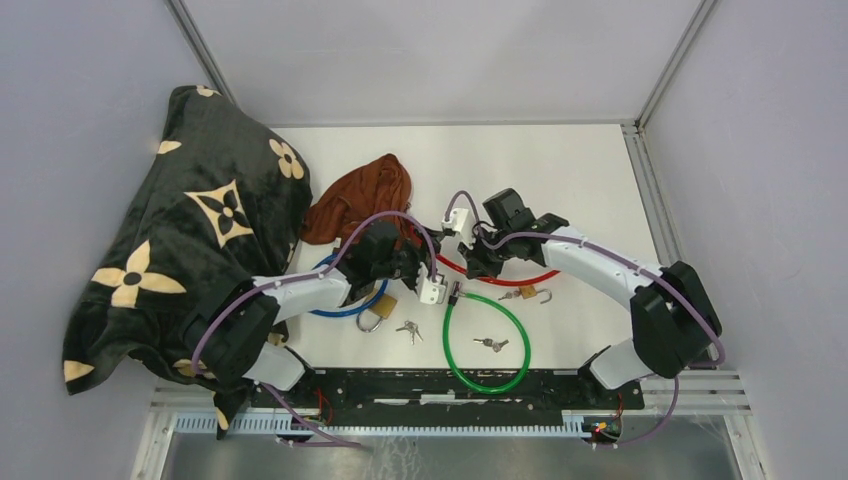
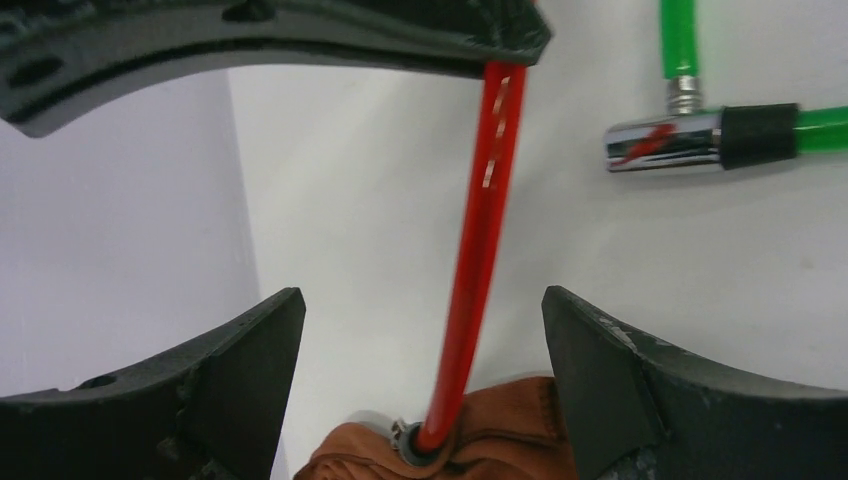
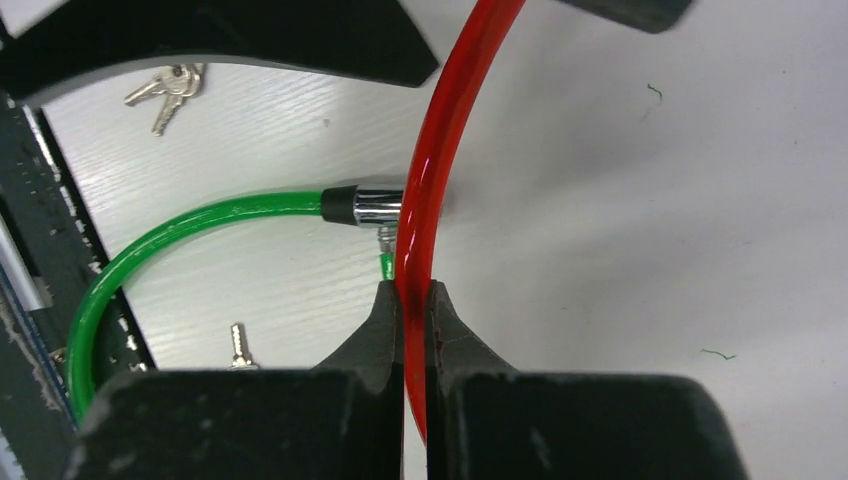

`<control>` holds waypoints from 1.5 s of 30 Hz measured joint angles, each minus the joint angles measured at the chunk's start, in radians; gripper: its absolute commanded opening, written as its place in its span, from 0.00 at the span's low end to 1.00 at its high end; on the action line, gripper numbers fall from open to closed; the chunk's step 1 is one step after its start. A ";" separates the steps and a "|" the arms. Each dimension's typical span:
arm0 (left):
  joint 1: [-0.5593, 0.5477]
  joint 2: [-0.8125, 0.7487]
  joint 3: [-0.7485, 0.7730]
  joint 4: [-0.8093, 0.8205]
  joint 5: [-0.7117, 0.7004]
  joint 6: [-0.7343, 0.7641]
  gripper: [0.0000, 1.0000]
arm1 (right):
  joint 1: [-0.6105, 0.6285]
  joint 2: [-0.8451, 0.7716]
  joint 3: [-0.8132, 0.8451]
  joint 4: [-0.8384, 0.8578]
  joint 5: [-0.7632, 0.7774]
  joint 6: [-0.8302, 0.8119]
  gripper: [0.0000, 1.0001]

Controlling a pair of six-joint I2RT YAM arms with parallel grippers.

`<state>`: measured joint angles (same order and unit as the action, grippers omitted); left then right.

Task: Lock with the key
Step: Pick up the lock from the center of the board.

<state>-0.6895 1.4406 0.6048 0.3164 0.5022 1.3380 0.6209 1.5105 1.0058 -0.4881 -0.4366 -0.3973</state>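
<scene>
The right tool (image 3: pixel 412 300) was closed tightly on the red cable lock (image 3: pixel 440 130); the left tool (image 2: pixel 420 300) stood wide open around it, holding nothing.

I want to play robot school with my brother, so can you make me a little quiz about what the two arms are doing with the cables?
1. Pick one: which cable do the fingers of the right gripper pinch? A) green B) red C) blue
2. True or false: the left gripper is open, with the red cable running between its fingers.
3. Fill the gap: in the left wrist view, the red cable ends at a brown ____.

Key: 1 is B. 2 is true. 3 is cloth.
</scene>
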 measured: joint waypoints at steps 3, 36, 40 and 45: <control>0.000 0.051 0.041 0.041 -0.018 0.013 0.66 | 0.000 -0.048 -0.022 -0.003 -0.043 0.003 0.00; 0.052 -0.600 0.070 -0.147 -0.047 -1.262 0.02 | -0.011 -0.592 -0.138 0.406 0.299 0.062 0.98; 0.099 -0.725 0.006 -0.160 -0.007 -1.326 0.02 | -0.011 -0.572 -0.164 0.438 0.317 0.071 0.98; 0.118 -0.814 -0.023 -0.190 0.032 -1.355 0.02 | -0.013 -0.539 -0.206 0.513 0.342 0.087 0.88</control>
<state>-0.5716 0.6270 0.5819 0.1265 0.5343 -0.0170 0.6079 0.9714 0.8001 0.0250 -0.0944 -0.3099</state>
